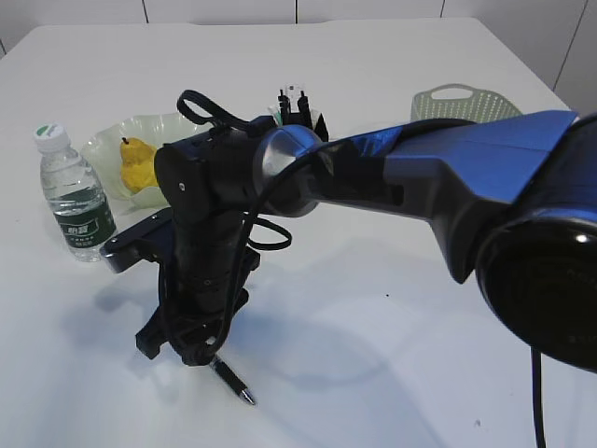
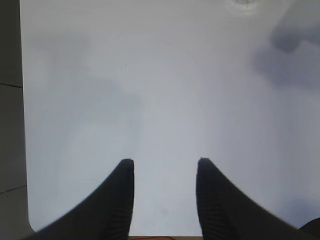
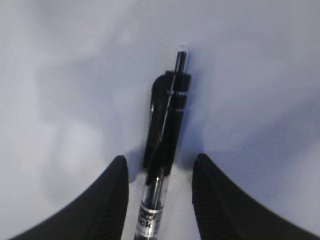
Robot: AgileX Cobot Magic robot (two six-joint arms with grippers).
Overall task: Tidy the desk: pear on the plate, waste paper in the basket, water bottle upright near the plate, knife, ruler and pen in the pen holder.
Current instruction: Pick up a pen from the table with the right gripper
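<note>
A black pen (image 1: 233, 381) lies flat on the white desk (image 1: 392, 355). My right gripper (image 1: 191, 350) points down over it. In the right wrist view the pen (image 3: 165, 130) lies between the fingers of this open gripper (image 3: 160, 157), with a gap on each side. The left gripper (image 2: 165, 161) is open over bare desk (image 2: 150, 90). The pear (image 1: 137, 163) sits on the green plate (image 1: 177, 124). The water bottle (image 1: 76, 196) stands upright left of the plate. The pen holder (image 1: 303, 117) has dark items sticking up. Waste paper, knife and ruler are out of view.
The grey-green basket (image 1: 464, 103) stands at the back right. My right arm's blue link (image 1: 448, 177) stretches across the middle of the desk from the right, hiding part of the plate and pen holder.
</note>
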